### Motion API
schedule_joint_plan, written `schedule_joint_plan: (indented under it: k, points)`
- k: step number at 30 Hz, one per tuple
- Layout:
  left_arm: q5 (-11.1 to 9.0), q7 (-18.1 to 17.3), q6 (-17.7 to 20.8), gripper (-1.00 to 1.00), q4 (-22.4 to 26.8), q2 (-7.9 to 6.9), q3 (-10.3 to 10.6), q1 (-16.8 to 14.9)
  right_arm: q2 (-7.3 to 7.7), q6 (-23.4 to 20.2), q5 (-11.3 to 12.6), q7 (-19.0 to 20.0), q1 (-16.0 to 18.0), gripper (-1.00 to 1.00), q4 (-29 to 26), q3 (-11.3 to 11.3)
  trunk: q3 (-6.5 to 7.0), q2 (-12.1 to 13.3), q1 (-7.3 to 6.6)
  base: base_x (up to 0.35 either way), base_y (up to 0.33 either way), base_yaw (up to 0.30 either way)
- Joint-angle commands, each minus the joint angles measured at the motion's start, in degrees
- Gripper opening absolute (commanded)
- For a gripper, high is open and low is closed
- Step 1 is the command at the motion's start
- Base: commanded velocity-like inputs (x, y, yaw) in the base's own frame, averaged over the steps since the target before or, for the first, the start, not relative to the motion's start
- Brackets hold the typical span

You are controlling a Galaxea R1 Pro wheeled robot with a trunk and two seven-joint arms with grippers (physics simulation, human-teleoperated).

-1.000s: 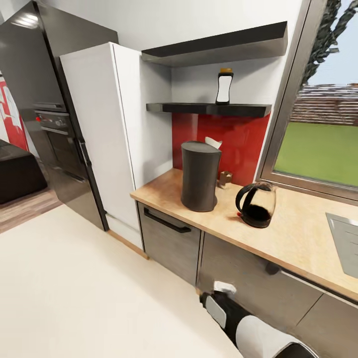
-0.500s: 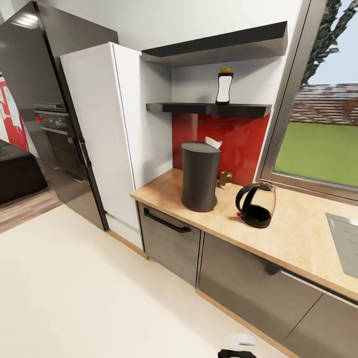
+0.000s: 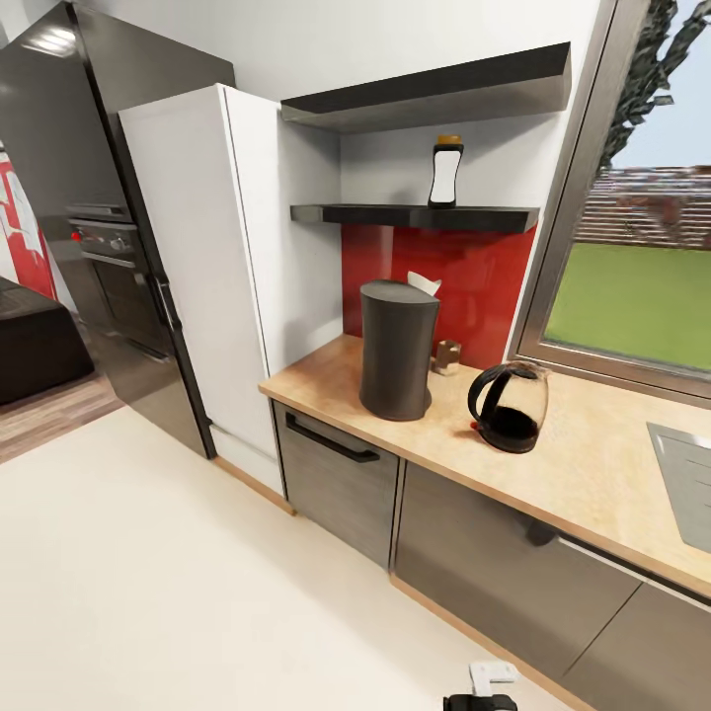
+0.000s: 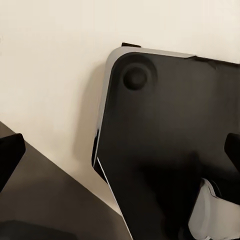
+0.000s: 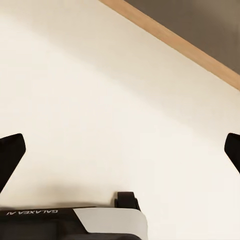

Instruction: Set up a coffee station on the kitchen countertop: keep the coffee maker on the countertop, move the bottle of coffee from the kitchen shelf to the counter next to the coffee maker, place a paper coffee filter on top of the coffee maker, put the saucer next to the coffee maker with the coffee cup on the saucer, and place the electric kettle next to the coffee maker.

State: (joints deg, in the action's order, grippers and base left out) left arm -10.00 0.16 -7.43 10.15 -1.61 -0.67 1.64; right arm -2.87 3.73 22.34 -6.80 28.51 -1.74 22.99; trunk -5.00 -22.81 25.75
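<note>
Over the last second the right arm has dropped out of the head view: a second ago its white and black forearm reached up in front of the lower cabinets, and now only a small tip of it (image 3: 484, 688) shows at the bottom edge, down over the floor (image 3: 148, 592). The kitchen itself has not shifted, so the base and head appear to be standing still. Taking the coffee maker (image 3: 397, 348) on the countertop (image 3: 592, 464) as the landmark: the electric kettle (image 3: 509, 405) stands near it on the window side, a paper coffee filter (image 3: 423, 283) peeks out just behind its top, and a small brownish thing (image 3: 447, 355) that may be the coffee cup sits between it and the red backsplash, too small to identify surely. The bottle of coffee (image 3: 445, 172) stands upright on the lower shelf (image 3: 415, 214), above and slightly to the window side of the coffee maker. In the right wrist view the right gripper (image 5: 120, 150) has its fingers spread wide, empty, over bare floor; in the left wrist view the left gripper (image 4: 120, 150) is likewise spread and empty, looking down at the robot's dark base (image 4: 165, 150). With both arms tucked low, this reads as a pause between steps; the bottle, still on the shelf, seems the likely next target.
</note>
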Motion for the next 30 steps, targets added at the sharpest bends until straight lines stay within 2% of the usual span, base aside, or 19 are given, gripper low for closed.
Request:
schedule_joint_plan:
  k: [1, 6, 30]
  points:
    - [-0.3, 0.0, 0.0, 1.0, 0.1, -0.01, 0.0, 0.0, -0.03, 0.2, 0.5, -0.2, 0.1, 1.0, 0.1, 0.5, -0.11, -0.1, 0.03, 0.0, 0.0, 0.0]
    - [-0.3, 0.0, -0.1, 1.0, 0.2, -0.15, 0.0, 0.0, -0.03, 0.2, 0.4, -0.1, -0.2, 1.0, 0.2, 0.5, -0.11, -0.1, 0.03, 0.019, 0.074, -0.252]
    - [-0.3, 0.0, 0.0, 1.0, 1.3, -0.15, 0.0, 0.0, -0.12, 0.1, 0.4, -0.1, -0.6, 1.0, 0.2, 0.5, -0.11, -0.1, 0.03, 0.162, 0.293, -0.266]
